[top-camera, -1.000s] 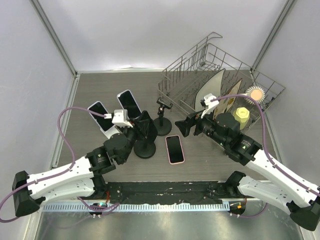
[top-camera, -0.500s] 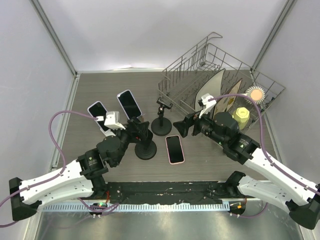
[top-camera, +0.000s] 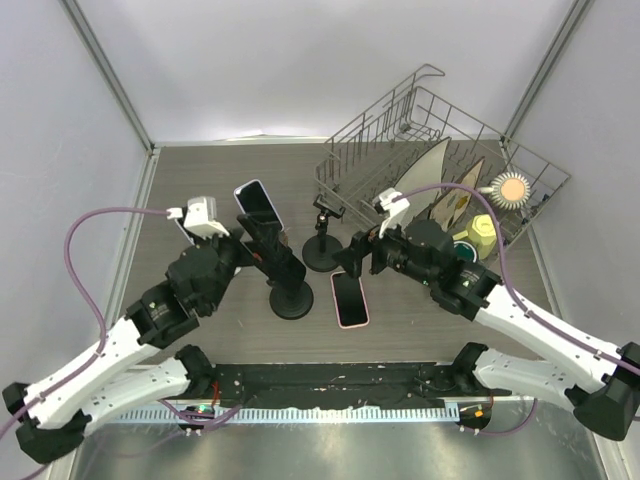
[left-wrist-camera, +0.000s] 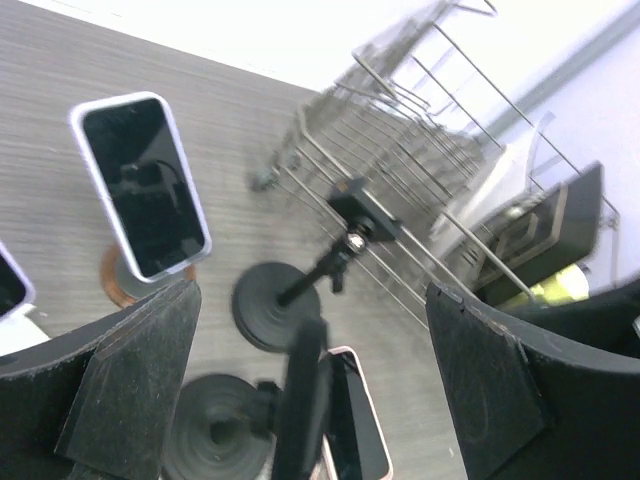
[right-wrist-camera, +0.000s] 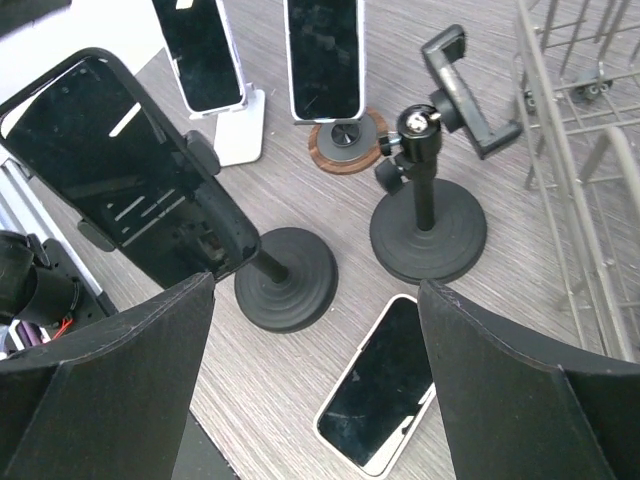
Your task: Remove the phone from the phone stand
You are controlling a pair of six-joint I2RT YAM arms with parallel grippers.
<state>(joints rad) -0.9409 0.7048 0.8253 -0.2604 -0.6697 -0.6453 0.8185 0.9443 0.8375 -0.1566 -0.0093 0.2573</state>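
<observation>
A pink-edged phone lies flat, screen up, on the wooden table, also seen in the right wrist view as the phone. Just left of it stands a black phone stand with a round base and a tilted black phone in its holder. My left gripper hovers open over that phone, touching nothing. In the left wrist view the left gripper has wide-spread fingers. My right gripper hangs open high above the flat phone's far end; the right gripper is empty.
A second black stand with a small clamp stands behind the flat phone. Two more phones sit upright at the back left, one on a wooden disc, one on a white stand. A wire dish rack with plates fills the right rear.
My left gripper has opened, let go of the black stand's phone and pulled back to the left. The right gripper has moved slightly left, over the flat phone.
</observation>
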